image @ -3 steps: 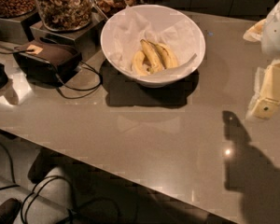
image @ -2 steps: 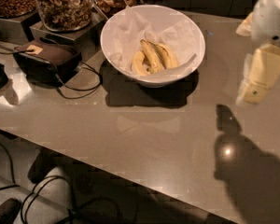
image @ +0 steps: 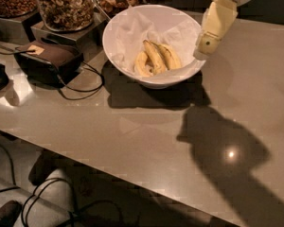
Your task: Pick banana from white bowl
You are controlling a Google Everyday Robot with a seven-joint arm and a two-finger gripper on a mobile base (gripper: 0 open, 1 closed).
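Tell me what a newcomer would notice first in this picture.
First, the white bowl at the back of the table, with three yellow bananas lying on crumpled paper inside. Next, the cream gripper hanging at the bowl's right rim, casting a dark shadow on the table. Glass jars of nuts stand at the far left.

Glass jars of nuts [image: 66,6], dark pouch [image: 49,60], grey table [image: 146,145]

A break-room snack counter [image: 146,141] with glass jars of nuts [image: 66,6], gripper [image: 202,48] beside white bowl [image: 156,83].

End effector [image: 202,51] at white bowl [image: 154,82] rim, beside bananas [image: 157,56]
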